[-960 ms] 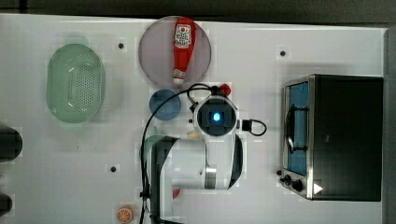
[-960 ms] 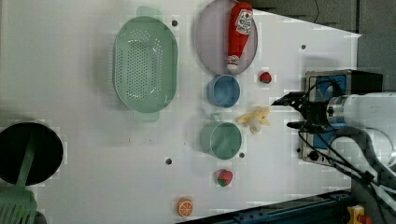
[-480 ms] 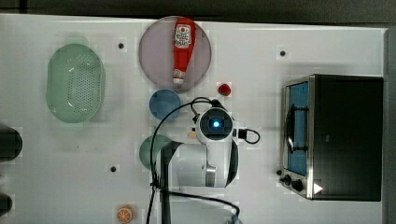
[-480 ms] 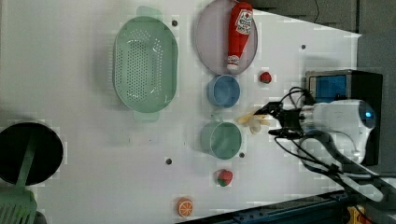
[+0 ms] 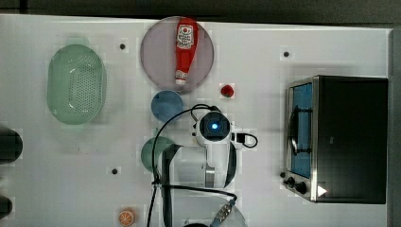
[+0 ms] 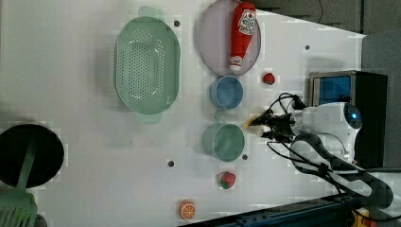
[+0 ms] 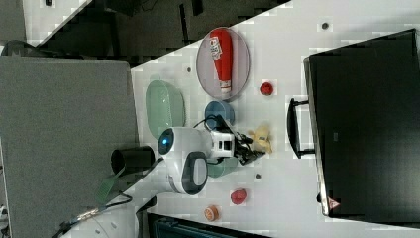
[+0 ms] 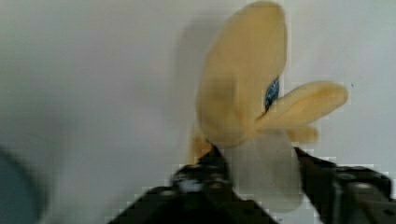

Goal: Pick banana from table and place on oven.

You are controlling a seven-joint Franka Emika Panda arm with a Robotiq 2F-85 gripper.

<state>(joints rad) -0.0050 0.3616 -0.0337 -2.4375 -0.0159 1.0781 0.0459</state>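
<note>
I'm seeing my pincer (image 8: 261,175) half-closed around the whitish stem of the banana (image 8: 247,102), which is lying on the table (image 8: 93,70) right ahead. I'm guessing it's light, soft-ish, slippery, so I'm gripping the stem.

You've got bright, even light on the white table (image 5: 293,38) — it nearly washes out, with blocky smearing around every object. Up close to the gripper (image 8: 261,186), the banana (image 8: 243,102) looks soft and out of focus, and it throws a faint grey shadow on the surface beside it. The fingers (image 8: 205,172) blur into dark blobs — edges mushy.
</note>
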